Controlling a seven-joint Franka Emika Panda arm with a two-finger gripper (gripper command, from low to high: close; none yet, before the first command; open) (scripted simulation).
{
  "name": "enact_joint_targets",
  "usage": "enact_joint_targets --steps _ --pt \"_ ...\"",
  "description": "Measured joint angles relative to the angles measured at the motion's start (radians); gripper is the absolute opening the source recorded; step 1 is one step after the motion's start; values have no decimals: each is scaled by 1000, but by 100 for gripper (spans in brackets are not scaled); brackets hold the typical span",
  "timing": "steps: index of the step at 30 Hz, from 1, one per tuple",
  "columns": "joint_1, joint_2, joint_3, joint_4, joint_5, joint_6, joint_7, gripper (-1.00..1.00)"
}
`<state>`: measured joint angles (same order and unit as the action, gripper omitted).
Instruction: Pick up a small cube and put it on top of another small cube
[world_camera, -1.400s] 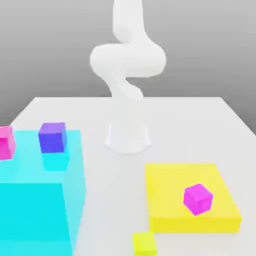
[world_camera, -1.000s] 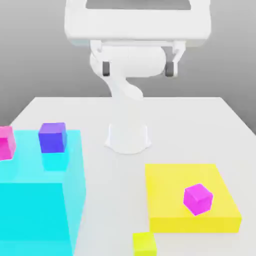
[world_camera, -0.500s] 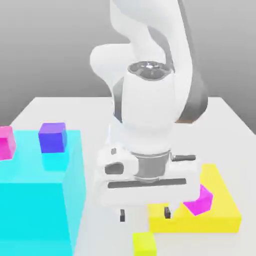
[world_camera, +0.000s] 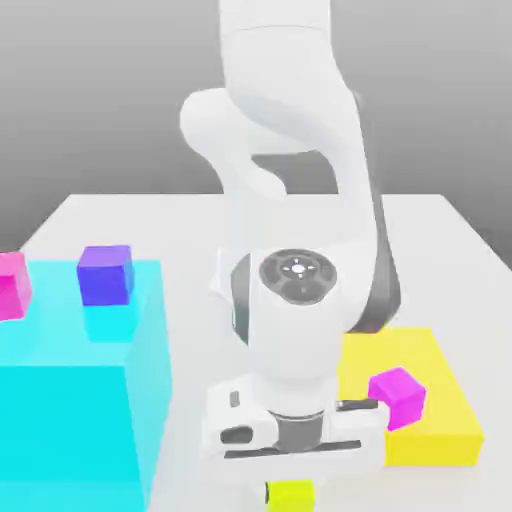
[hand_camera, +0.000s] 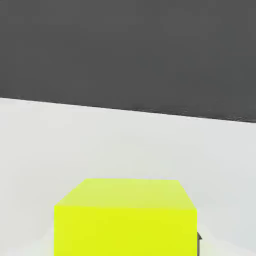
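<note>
Taking the yellow slab (world_camera: 440, 440) as my marker and starting farthest from it toward the exterior view's left, a pink cube (world_camera: 10, 285) sits at the edge of a tall cyan block (world_camera: 70, 400). A purple cube (world_camera: 105, 274) rests on that block's top, a little nearer the slab. Closer again, just off the slab's near corner on the exterior view's left, lies the small yellow-green cube (world_camera: 290, 495) on the white desk (world_camera: 130, 215). My hand (world_camera: 293, 432) hangs directly over it, pointing down. In the hand view the yellow-green cube (hand_camera: 125, 217) looms close and centred on the desk (hand_camera: 125, 145). Whether my grip has closed on it I cannot tell. On the slab itself, toward its right half, sits the magenta cube (world_camera: 397, 397), the likeliest base for the stack. As I judge it, the task is at its first step. No cube is lifted yet, so the raise, the carry and the placing on top all remain.
</note>
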<state>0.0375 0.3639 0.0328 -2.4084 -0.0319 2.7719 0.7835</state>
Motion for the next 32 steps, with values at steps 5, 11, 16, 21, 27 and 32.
enact_joint_targets --steps 5,11,16,21,27,32 --pt "-21 -172 -28 -16 26 -137 66 -100" --pt "-90 -389 -71 -21 17 -296 222 -100" --pt "-172 -570 -96 -26 -1 -473 401 -100" --pt "-273 -752 -115 -29 -19 -660 589 -100" --pt "-347 -785 -144 -94 -16 -684 698 -100" --pt "-349 -760 -147 -138 -15 -617 699 100"
